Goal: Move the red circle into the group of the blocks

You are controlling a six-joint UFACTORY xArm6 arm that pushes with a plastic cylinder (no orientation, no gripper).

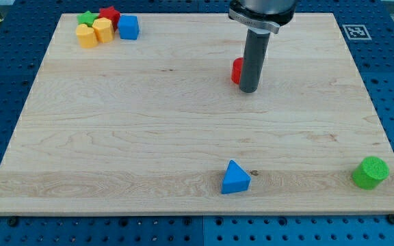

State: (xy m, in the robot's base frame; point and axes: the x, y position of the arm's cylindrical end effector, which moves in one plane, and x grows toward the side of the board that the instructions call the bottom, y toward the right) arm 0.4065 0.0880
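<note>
The red circle (237, 70) lies on the wooden board in the upper middle, mostly hidden behind my rod. My tip (249, 89) rests on the board at the red circle's front right. The group of blocks sits at the board's top left corner: a green star (85, 18), a red star (109, 15), a blue cube (128, 27), a yellow hexagon block (102, 30) and another yellow block (86, 36), all close together.
A blue triangle (235, 178) lies near the bottom edge in the middle. A green cylinder (370, 172) stands at the bottom right corner. A fiducial tag (353, 31) is off the board's top right corner.
</note>
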